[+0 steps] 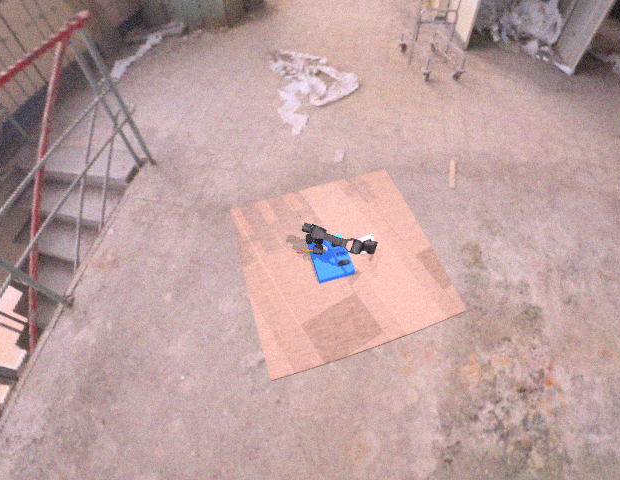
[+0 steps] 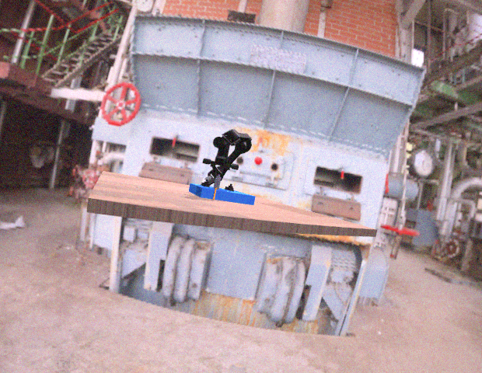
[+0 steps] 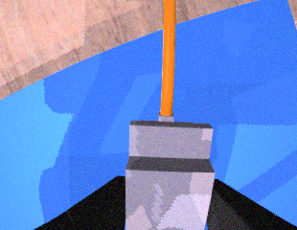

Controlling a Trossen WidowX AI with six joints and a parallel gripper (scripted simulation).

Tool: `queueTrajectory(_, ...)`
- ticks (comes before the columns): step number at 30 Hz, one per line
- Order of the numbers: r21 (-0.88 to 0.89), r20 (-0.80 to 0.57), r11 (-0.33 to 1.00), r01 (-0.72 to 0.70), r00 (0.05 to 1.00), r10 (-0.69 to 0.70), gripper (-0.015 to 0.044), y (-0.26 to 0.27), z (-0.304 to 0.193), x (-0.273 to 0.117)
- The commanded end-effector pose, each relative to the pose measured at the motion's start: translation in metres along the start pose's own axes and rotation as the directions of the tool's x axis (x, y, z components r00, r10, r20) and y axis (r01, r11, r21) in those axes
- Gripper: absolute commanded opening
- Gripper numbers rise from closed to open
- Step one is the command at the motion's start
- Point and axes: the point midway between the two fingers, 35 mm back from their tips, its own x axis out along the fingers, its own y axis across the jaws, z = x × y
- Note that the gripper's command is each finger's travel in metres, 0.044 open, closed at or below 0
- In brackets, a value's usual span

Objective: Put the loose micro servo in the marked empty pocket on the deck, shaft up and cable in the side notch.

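Observation:
The grey micro servo (image 1: 324,248) (image 2: 217,183) (image 3: 167,196) is at the blue deck's near edge, between my fingers. Its orange cable (image 1: 303,251) (image 2: 214,194) (image 3: 168,62) leads out past the edge of the blue deck (image 1: 335,271) (image 2: 237,196) (image 3: 206,62). My gripper (image 1: 319,249) (image 2: 218,176) (image 3: 167,188) is shut on the servo, a black finger against each side. The servo's output shaft is not visible in the wrist view. The marked pocket cannot be made out, and I cannot tell whether the servo touches the deck.
Dark parts (image 1: 343,262) (image 2: 229,187) stand on the deck, away from my fingers. The deck rests on a square wooden table top (image 1: 403,289) (image 2: 152,190). My arm reaches over the deck from its base (image 1: 369,246). A small white piece shows beside the base.

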Motion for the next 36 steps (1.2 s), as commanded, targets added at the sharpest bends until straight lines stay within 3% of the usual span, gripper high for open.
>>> queueTrajectory(1,0.003,0.000,1.000,-0.001,1.000,0.001,0.0072,0.000,-0.001,0.000)
queueTrajectory(5,0.003,0.000,1.000,-0.001,1.000,0.001,0.0000,0.000,0.000,-0.004)
queueTrajectory(13,0.004,0.000,1.000,0.000,1.000,0.000,0.0000,0.002,-0.006,-0.030)
queueTrajectory(36,0.004,0.000,1.000,0.000,1.000,0.000,0.0000,-0.002,-0.016,-0.030)
